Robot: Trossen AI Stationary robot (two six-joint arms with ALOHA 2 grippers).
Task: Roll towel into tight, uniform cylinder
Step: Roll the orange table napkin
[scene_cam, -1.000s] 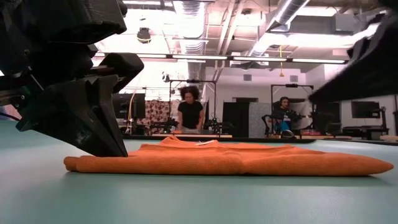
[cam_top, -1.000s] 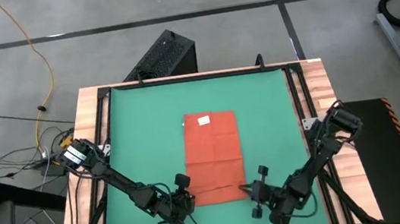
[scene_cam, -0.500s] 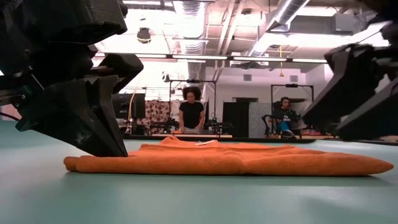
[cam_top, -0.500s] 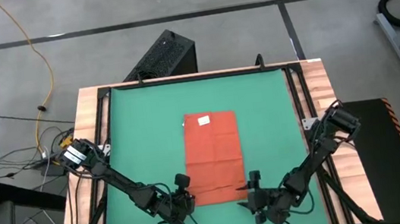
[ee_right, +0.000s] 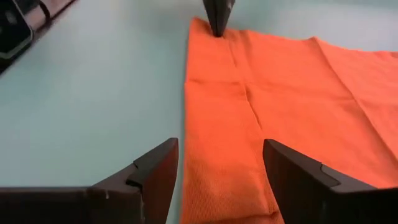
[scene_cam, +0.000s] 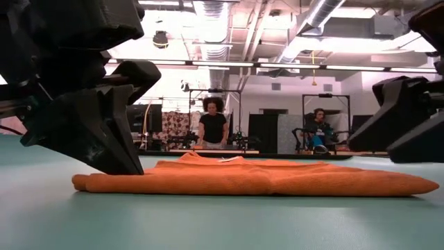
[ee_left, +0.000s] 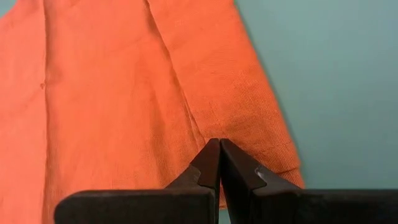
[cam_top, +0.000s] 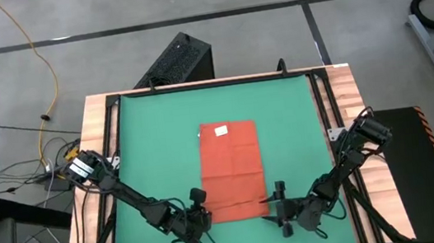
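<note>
The orange-red towel [cam_top: 231,169] lies flat on the green mat [cam_top: 154,146] as a long folded strip. Its white tag [cam_top: 221,131] is at the far end, and its near edge [scene_cam: 257,182] is a thick band. At the near left corner my left gripper [ee_left: 219,146] is shut, with its tips on the cloth. My right gripper [ee_right: 217,162] is open at the near right corner. One finger is over the mat and the other over the cloth. In the low view it hangs just above the towel's end [scene_cam: 416,184]. My left gripper sets its shut fingertips [ee_left: 211,155] on the towel's top, just inside the near left corner [ee_left: 249,134]. It slants down from the table's near left. Whether any cloth is caught between the tips cannot be told. The towel lies flat on the mat under it.
Bare mat lies on both sides of the towel and beyond its far end. Black rails [cam_top: 320,100] and a wooden border [cam_top: 347,97] frame the mat. A black box [cam_top: 180,59] stands past the far edge. People [scene_cam: 212,125] are in the room behind.
My right gripper has sunk toward the towel's near right corner and tipped closer to level. In the low view it goes from one dark mass to two fingers standing apart, so it has opened. The towel has kept still.
</note>
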